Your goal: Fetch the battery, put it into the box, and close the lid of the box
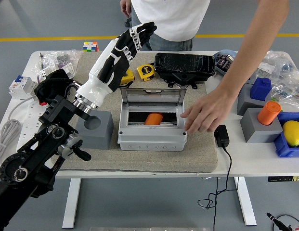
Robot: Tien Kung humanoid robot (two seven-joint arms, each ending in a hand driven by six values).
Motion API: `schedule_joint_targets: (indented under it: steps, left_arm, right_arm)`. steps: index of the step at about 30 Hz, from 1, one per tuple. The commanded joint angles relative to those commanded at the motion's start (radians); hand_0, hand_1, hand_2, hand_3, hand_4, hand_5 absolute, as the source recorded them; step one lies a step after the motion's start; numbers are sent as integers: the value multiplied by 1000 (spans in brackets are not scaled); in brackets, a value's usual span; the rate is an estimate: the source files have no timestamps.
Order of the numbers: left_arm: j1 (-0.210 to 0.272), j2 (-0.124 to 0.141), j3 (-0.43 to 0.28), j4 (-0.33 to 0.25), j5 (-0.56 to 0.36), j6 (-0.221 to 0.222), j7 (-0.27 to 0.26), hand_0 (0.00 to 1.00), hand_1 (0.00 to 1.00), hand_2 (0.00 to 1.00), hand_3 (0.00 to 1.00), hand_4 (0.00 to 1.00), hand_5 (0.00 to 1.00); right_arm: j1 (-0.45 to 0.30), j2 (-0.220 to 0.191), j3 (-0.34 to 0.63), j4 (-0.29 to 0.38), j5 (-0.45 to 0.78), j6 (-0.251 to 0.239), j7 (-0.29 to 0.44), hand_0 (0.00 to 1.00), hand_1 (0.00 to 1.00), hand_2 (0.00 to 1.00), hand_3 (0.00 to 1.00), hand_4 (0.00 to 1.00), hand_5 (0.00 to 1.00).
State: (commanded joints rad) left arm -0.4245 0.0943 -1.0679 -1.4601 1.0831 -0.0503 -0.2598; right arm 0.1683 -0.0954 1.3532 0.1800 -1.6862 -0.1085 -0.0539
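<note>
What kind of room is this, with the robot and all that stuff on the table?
Probably a robot lab or workshop. A white table is crowded with tape measures, a grey box with an orange battery, and a yellow line marks the grey floor.

Matt grey plastic box (151, 138), smooth orange battery (153, 119), rough beige cloth mat (197, 154).

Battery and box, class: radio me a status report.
Left robot hand open, raised behind box. Battery lies inside, lid up. Person's hand beside box.
</note>
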Motion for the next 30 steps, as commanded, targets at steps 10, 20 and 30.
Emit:
schedule_joint_targets:
  steps: [10, 20, 30]
  left_arm:
    - [-2, -2, 2, 7, 4, 3, 4, 998, 973, 900, 867, 998, 998]
    - [1, 0, -51, 54, 101, 11, 45, 998, 908, 824, 820, 998, 998]
    - [2, 16, -142, 67, 461, 63, 129, 998, 937, 809, 757, 998, 998]
  right_arm:
    - [3, -1, 4, 0, -2, 0, 0, 864, 812, 780, 826, 998, 998]
    - [2, 2, 10, 0, -5, 0, 0, 865, 811, 780, 825, 998, 998]
    - [2, 3, 13, 0, -2, -1, 0, 865, 811, 779, 832, 998, 998]
